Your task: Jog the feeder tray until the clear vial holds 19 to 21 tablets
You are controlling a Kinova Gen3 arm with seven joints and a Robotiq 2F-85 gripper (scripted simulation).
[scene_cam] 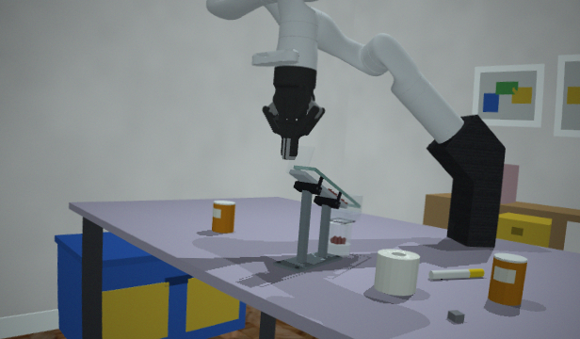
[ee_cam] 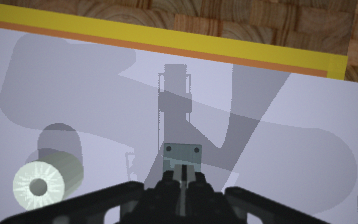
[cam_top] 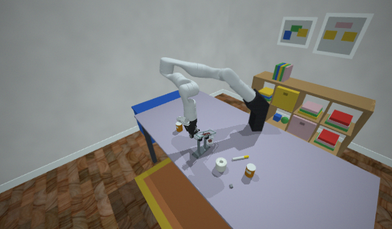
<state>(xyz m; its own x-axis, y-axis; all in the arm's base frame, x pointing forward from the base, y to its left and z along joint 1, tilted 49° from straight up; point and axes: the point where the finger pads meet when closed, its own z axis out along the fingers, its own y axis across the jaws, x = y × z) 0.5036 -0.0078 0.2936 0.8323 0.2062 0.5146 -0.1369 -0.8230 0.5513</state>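
Top: high, far. Exterior: low, near table (scene_cam: 177, 221). Wrist: straight down.

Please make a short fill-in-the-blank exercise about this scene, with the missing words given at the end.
1. The gripper hangs above the feeder tray with its fingers ____.
2. The red tablets lie inside the clear ____.
3. The pen has a ____ cap.
4. The white roll stands on the ____.

Missing words: shut; vial; yellow; table

On the surface (scene_cam: 186, 221): stand (scene_cam: 305, 226) bearing tilted feeder tray (scene_cam: 325, 181), vial (scene_cam: 341, 233) under its low end, tablets (scene_cam: 339, 240) inside. Pincer (scene_cam: 288, 153) above the tray's high end, shut. Left, bottle (scene_cam: 223, 217); right, roll (scene_cam: 396, 272), marker (scene_cam: 457, 273), second bottle (scene_cam: 507, 279).
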